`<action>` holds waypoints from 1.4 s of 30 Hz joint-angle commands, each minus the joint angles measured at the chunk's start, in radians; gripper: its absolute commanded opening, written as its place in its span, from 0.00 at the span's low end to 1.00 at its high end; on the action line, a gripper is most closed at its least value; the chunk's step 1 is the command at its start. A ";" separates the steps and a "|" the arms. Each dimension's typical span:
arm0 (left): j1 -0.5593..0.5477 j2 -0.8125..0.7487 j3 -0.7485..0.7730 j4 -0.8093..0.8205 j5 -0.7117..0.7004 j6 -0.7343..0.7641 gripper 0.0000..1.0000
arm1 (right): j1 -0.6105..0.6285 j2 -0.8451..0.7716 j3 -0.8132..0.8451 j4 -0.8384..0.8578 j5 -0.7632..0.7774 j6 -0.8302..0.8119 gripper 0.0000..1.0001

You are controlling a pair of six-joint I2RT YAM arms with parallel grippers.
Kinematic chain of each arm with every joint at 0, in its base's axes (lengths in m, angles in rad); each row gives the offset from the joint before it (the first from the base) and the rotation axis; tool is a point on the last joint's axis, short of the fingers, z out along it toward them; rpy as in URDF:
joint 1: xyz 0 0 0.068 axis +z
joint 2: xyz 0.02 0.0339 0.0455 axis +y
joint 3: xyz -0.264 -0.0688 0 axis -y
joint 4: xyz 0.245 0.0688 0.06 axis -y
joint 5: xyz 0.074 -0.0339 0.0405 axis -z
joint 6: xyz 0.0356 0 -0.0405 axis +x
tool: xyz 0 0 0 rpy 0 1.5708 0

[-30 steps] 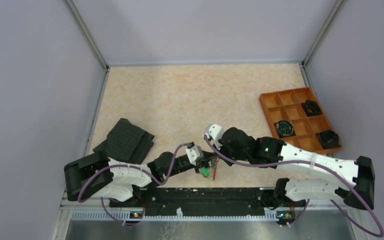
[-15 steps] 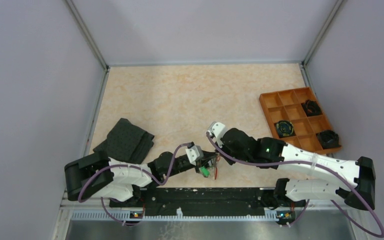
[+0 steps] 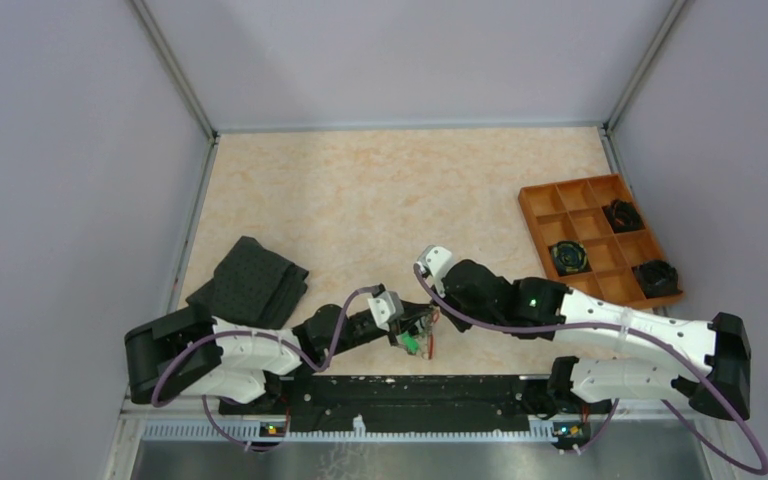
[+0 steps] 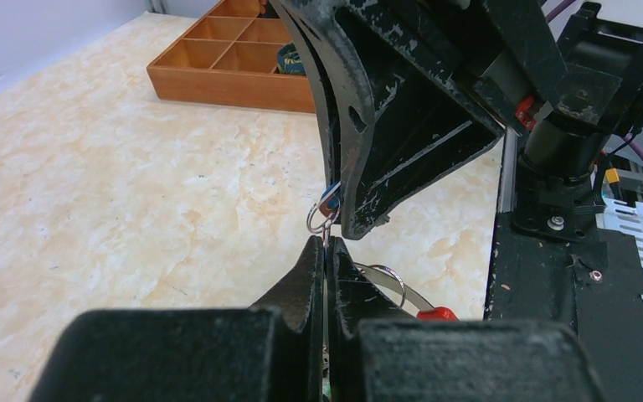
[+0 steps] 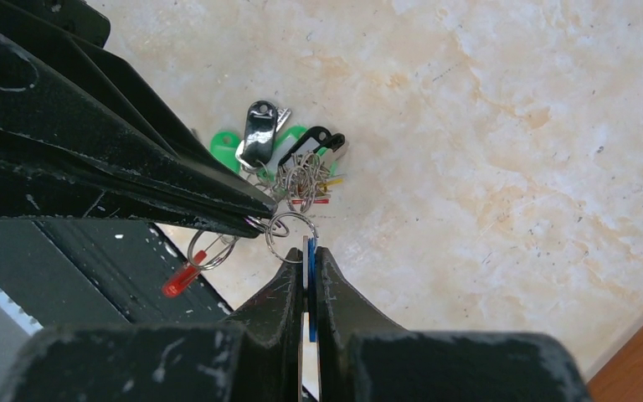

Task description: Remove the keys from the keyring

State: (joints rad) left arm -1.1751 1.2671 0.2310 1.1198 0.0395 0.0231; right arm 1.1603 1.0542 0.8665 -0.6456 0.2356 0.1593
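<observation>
I see my left gripper (image 4: 326, 251) pinched on the keyring (image 4: 435, 314), my right gripper (image 5: 308, 251) pinched on a blue key (image 5: 311, 289), other keys (image 5: 289, 155) bunched at its 12 o'clock

— What are the arms wearing?
— White shells over black joints on both, the left arm (image 3: 245, 352) and the right arm (image 3: 640, 330) — a purple cable (image 3: 165, 378) is looping along each.
— And the fingers (image 4: 385, 126)?
— Black, showing pale scuffs and scratches; a green light (image 3: 532, 297) is glowing on the right arm.
</observation>
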 commanded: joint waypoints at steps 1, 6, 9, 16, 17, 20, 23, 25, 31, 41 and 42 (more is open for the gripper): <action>-0.004 -0.035 -0.017 0.072 -0.011 0.009 0.00 | 0.007 0.004 -0.003 0.012 0.043 0.009 0.00; -0.004 -0.039 -0.020 0.075 -0.018 0.007 0.00 | 0.007 0.005 -0.010 0.017 0.043 0.011 0.00; -0.004 -0.042 -0.024 0.080 -0.023 0.006 0.00 | 0.006 0.006 -0.013 0.017 0.044 0.012 0.00; -0.004 -0.050 -0.028 0.080 -0.030 -0.005 0.00 | 0.002 0.012 -0.011 0.017 0.038 0.010 0.00; -0.004 -0.051 -0.027 0.080 -0.030 -0.004 0.00 | 0.002 0.014 -0.011 0.016 0.038 0.009 0.00; -0.004 -0.054 -0.029 0.078 -0.031 -0.006 0.00 | -0.002 0.020 -0.011 0.018 0.037 0.008 0.00; -0.004 -0.059 -0.033 0.074 -0.064 -0.010 0.00 | -0.006 0.021 -0.012 0.025 0.037 0.008 0.00; -0.004 -0.061 -0.032 0.071 -0.069 -0.013 0.00 | -0.012 0.023 -0.014 0.029 0.037 0.009 0.00; -0.003 -0.058 -0.023 0.049 -0.104 -0.020 0.00 | -0.067 0.033 -0.022 0.052 0.041 0.035 0.00; 0.009 -0.062 0.000 -0.039 -0.238 -0.087 0.00 | -0.337 0.022 -0.097 0.233 -0.046 0.124 0.00; 0.012 -0.064 0.012 -0.074 -0.265 -0.103 0.00 | -0.365 0.021 -0.106 0.263 -0.053 0.136 0.00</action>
State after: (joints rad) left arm -1.1740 1.2316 0.2008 1.0779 -0.1280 -0.0322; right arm 0.8845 1.0832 0.7883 -0.5282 0.2226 0.2359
